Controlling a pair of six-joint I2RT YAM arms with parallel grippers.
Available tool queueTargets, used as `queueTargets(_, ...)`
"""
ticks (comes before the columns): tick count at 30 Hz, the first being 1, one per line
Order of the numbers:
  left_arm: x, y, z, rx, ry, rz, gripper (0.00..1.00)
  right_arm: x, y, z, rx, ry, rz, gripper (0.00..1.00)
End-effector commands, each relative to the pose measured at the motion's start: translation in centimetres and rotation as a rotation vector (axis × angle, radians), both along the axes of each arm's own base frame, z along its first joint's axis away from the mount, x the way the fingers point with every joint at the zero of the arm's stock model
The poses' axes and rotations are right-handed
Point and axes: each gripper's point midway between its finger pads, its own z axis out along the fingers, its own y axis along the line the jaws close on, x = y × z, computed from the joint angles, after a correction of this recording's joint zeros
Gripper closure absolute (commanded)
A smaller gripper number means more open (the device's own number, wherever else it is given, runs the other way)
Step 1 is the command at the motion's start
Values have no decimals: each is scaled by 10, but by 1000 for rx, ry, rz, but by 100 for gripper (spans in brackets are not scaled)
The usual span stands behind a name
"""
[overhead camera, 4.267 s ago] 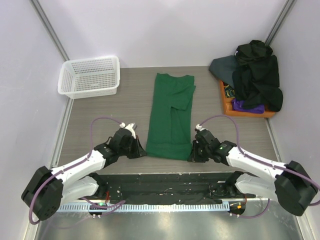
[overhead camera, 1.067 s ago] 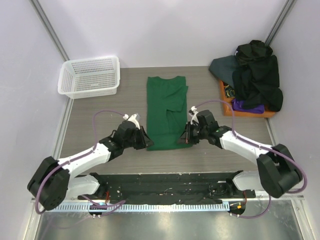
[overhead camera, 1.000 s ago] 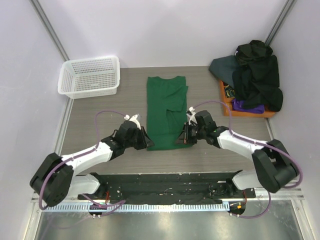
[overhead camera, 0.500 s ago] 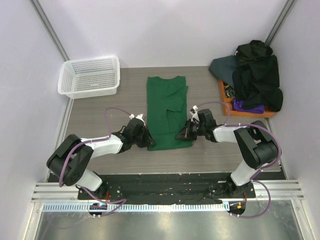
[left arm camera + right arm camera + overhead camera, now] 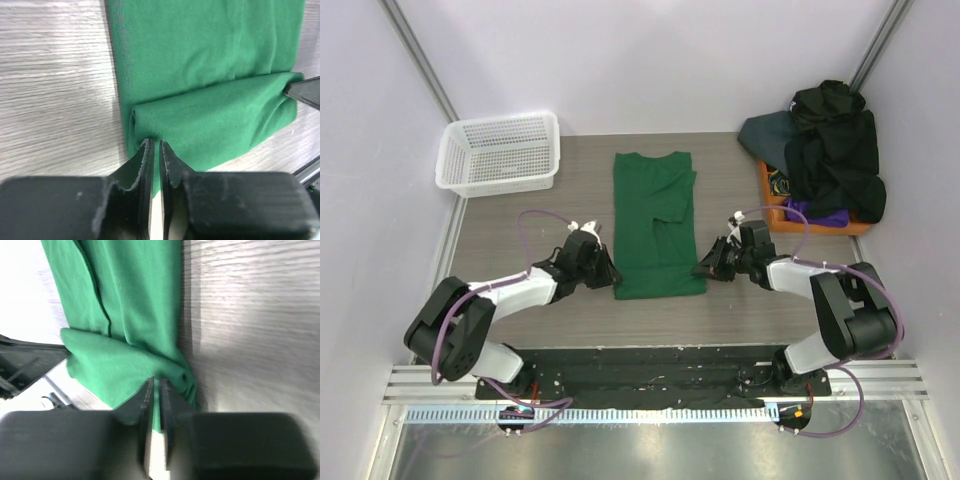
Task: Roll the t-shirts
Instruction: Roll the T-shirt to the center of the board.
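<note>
A dark green t-shirt lies flat mid-table, collar away from me. Its near hem is turned over into a low fold. My left gripper sits at the fold's left end and my right gripper at its right end. In the left wrist view the left gripper meets the fold of the green t-shirt, jaws a thin slit apart, resting on the cloth. The right wrist view shows the right gripper the same way on the green t-shirt. More t-shirts, black, slate and purple, are heaped at the back right.
The heap rests on an orange tray by the right wall. A white mesh basket stands at the back left. Bare wood table lies on both sides of the green shirt. The black mounting rail runs along the near edge.
Since the oldest frame the green shirt has been straightened and its folded hem moved away from me. In the last second both arms swung in low, and the right gripper slid outward to the fold's right end.
</note>
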Motion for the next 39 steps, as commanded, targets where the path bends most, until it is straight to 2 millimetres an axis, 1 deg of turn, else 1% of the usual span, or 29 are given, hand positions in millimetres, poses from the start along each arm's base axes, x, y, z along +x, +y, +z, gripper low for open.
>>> queueTargets(1,6,-8,43,-44,-99,-64,85,-6,-18,12,-114,-51,-6,74)
queueTargets(2,3,-10,48,-63,-106,-82,79,-10,-23,13,-152,-60,5,64)
queueTargets(3,-2,-13,58,-93,-122,-102,75,-7,-28,26,-186,-112,-8,60)
queueTargets(4,-8,-11,58,-99,-120,-110,71,-15,-34,24,-218,-89,-10,56)
queueTargets(5,-12,-11,58,-100,-120,-117,64,-19,-37,25,-233,-94,-10,49)
queueTargets(7,-19,-8,60,-108,-126,-118,60,-26,-40,31,-235,-103,-21,46)
queueTargets(8,-26,-5,52,-102,-109,-116,57,-33,-40,27,-233,-92,-16,45)
queueTargets(10,-34,-4,50,-116,-107,-116,55,-37,-45,27,-255,-98,-31,45)
queueTargets(11,-39,-2,44,-112,-99,-114,55,-41,-48,23,-264,-90,-40,45)
queueTargets(12,-43,-3,41,-108,-98,-121,55,-42,-47,24,-259,-93,-42,45)
queueTargets(15,-49,0,30,-92,-88,-114,55,-41,-44,22,-292,-102,-32,48)
queueTargets(18,-51,0,23,-86,-79,-118,55,-42,-37,13,-333,-79,6,53)
queueTargets(20,-52,-2,18,-73,-70,-124,55,-43,-33,5,-363,-62,29,53)
queueTargets(26,-49,-3,12,-55,-69,-127,56,-40,-28,-3,-405,-62,46,53)
queueTargets(29,-48,-4,10,-47,-68,-129,56,-39,-24,-3,-404,-68,62,55)
queueTargets(32,-47,-3,9,-35,-68,-130,56,-39,-20,-3,-409,-74,82,66)
queueTargets(33,-46,-2,9,-30,-72,-128,56,-40,-19,-4,-411,-70,89,73)
queueTargets(35,-44,-1,9,-23,-74,-125,56,-41,-18,-5,-415,-64,94,80)
queueTargets(36,-45,0,8,-18,-74,-124,56,-42,-17,-6,-417,-63,99,82)
queueTargets(39,-44,0,7,-9,-75,-125,56,-44,-17,-5,-414,-63,100,83)
